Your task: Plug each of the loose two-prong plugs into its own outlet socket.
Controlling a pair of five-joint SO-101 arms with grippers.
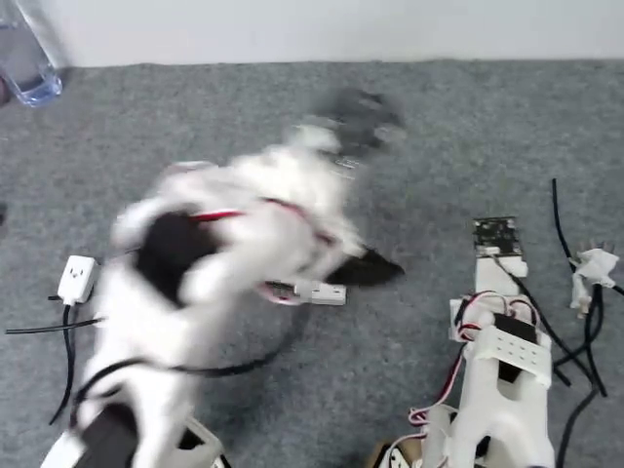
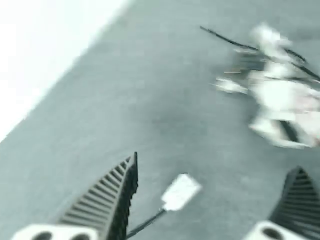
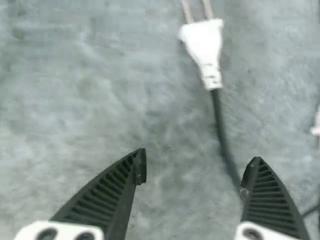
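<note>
An outlet socket [image 1: 76,278] is seen at the left side of the table [image 1: 439,127]. Right of that socket, the left tool [image 2: 216,162] is spread over another white socket [image 2: 181,191], which is framed between its fingers [image 2: 112,200], cord trailing back. Farthest from the socket, the right tool [image 3: 199,155] is likewise spread. A plug [image 3: 204,42] lies straight ahead of it, prongs pointed away, long axis in line with the tool.

Grey carpet [image 1: 468,127] under plug [image 1: 592,265], outlet socket [image 1: 76,278]
</note>
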